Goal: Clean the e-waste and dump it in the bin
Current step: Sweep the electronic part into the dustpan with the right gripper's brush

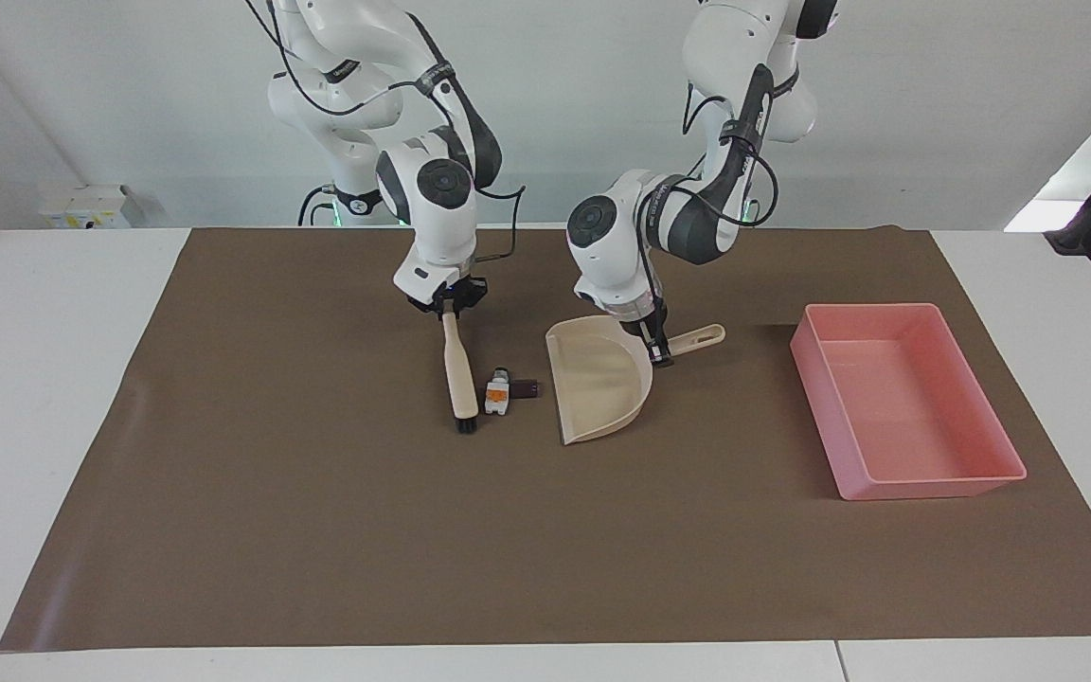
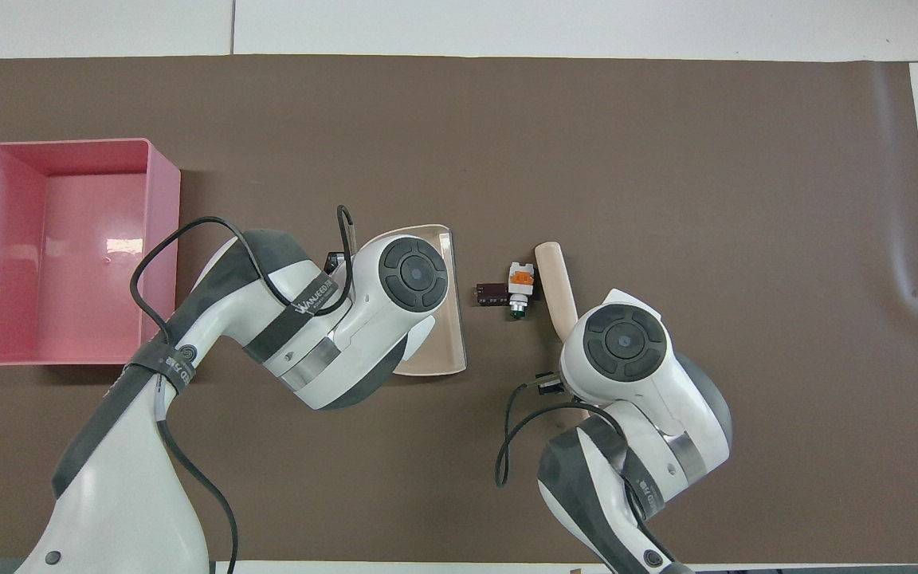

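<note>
Plainly, the brown mat [image 1: 318, 530] is the work floor, and the pink bin [image 1: 905, 403] waits on it at the left arm's end, empty, where the load can later be tipped. The dustpan [image 1: 598, 388] lies between the bin and the two scraps, its open lip turned toward them to catch what is pushed in; the left gripper [image 1: 661, 355] is clamped on its handle. The brush [image 1: 458, 374] hangs from the right gripper [image 1: 448, 305], which is closed on its handle, bristles down on the mat just beside the white block [image 1: 496, 391], apparently to sweep. The dark chip [image 1: 527, 388] lies against that block, near the dustpan's lip.
</note>
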`<action>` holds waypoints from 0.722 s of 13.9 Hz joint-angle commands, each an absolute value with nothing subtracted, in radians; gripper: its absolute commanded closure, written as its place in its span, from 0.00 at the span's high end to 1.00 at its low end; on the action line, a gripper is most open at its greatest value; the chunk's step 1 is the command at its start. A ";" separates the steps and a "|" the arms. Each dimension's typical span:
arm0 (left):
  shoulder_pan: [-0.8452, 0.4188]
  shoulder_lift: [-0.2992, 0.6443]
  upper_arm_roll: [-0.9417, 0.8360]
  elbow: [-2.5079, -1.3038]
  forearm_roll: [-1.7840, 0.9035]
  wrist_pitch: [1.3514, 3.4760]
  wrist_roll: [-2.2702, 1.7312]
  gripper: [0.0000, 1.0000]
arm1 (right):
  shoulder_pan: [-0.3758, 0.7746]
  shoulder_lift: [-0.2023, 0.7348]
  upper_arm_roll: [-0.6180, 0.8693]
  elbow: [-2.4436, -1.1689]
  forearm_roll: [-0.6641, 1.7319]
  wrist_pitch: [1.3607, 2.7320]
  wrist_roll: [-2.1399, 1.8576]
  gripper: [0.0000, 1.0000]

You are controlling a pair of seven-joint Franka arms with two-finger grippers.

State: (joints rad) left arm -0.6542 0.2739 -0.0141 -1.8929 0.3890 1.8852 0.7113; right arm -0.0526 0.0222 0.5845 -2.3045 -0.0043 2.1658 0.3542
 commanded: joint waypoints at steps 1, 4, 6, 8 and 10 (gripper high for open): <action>-0.680 0.278 -0.002 -1.882 0.419 1.835 0.698 0.00 | -0.080 0.057 0.633 -2.289 0.136 2.194 0.277 0.00; -0.686 0.278 -0.002 -1.881 0.425 1.806 0.698 0.00 | -0.083 0.060 0.690 -2.278 0.328 2.235 0.184 0.00; -0.687 0.278 -0.002 -1.881 0.425 1.799 0.698 0.00 | -0.104 0.081 0.751 -2.267 0.420 2.264 0.147 0.00; -0.686 0.278 -0.002 -1.882 0.425 1.796 0.698 0.00 | -0.109 0.081 0.773 -2.252 0.527 2.256 0.112 0.00; -0.686 0.276 -0.003 -1.884 0.423 1.799 0.695 0.00 | -0.109 0.095 0.782 -2.220 0.558 2.258 0.109 0.00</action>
